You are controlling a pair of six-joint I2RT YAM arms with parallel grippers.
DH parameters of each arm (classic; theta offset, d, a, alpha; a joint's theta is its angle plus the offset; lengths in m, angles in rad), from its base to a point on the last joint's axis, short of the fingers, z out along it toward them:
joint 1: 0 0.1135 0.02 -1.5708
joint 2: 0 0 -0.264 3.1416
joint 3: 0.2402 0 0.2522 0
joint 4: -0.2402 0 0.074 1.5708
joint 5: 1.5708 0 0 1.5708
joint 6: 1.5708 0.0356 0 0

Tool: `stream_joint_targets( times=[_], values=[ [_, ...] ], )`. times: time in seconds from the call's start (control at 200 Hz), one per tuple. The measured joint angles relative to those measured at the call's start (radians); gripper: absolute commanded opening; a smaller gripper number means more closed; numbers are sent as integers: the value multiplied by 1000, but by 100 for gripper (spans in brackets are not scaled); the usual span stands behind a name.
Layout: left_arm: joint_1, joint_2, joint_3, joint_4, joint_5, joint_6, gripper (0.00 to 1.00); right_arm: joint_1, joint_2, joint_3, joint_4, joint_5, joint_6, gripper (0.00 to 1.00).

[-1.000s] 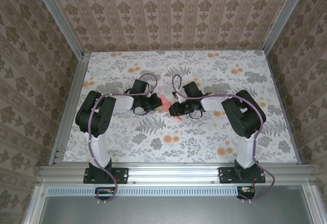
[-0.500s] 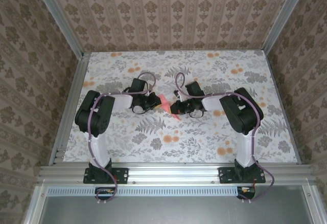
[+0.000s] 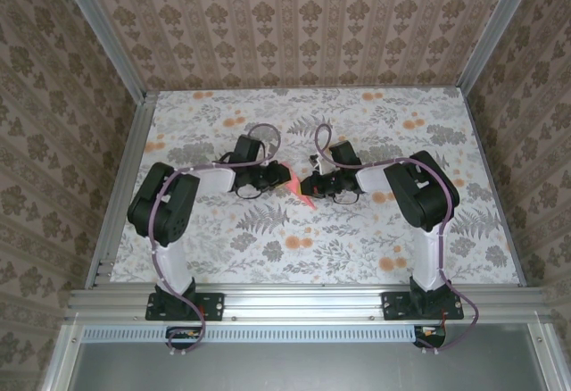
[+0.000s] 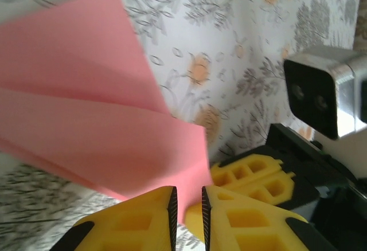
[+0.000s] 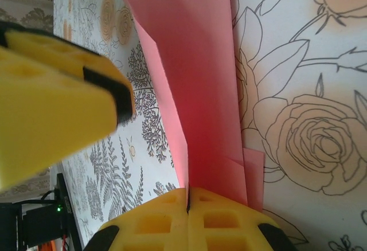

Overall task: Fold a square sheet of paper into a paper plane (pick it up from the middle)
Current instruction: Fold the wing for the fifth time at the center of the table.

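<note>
From my station I saw both arms bent inward over the middle of the worktop [image 3: 214,248], which was covered in a grey leaf pattern with orange flower prints [image 3: 299,242]. The left pincer [image 3: 280,177] and right pincer [image 3: 310,186] stood nearly tip to tip. The sheet of paper [image 3: 302,193] sat between them as a small pink-red, creased shape with one point aimed toward the near edge. On the right wrist view the right pincer [image 5: 188,198] had its pads pressed together on the lower edge of the sheet of paper [image 5: 195,79], which rose from the grip as folded layers with a sharp crease. The left pincer's yellow fingers [image 5: 63,90] stood just beside that fold, on its left. On the left wrist view the left pincer [image 4: 189,196] showed only a narrow gap between its pads, and I could not see them pinching anything. The pink flaps [image 4: 92,119] blocked much of the cloth beyond. The right pincer's yellow fingers [image 4: 252,173] sat close behind the paper's corner, with the silver camera block [image 4: 318,96] above them. Purple cables [image 3: 261,130] looped over both wrists. Patterned wallpaper walls [image 3: 294,25] and an aluminium frame [image 3: 303,300] boxed in the worktop.
</note>
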Motion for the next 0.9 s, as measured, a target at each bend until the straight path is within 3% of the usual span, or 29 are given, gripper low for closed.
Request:
stream_joint_targets(
  times=[0.83, 0.9],
  values=[
    [-19, 73, 23, -22, -31, 14, 11, -6, 14, 28, -43, -16, 19, 0],
    [-18, 74, 23, -23, -34, 14, 10, -6, 14, 31, -49, -16, 18, 6]
  ],
)
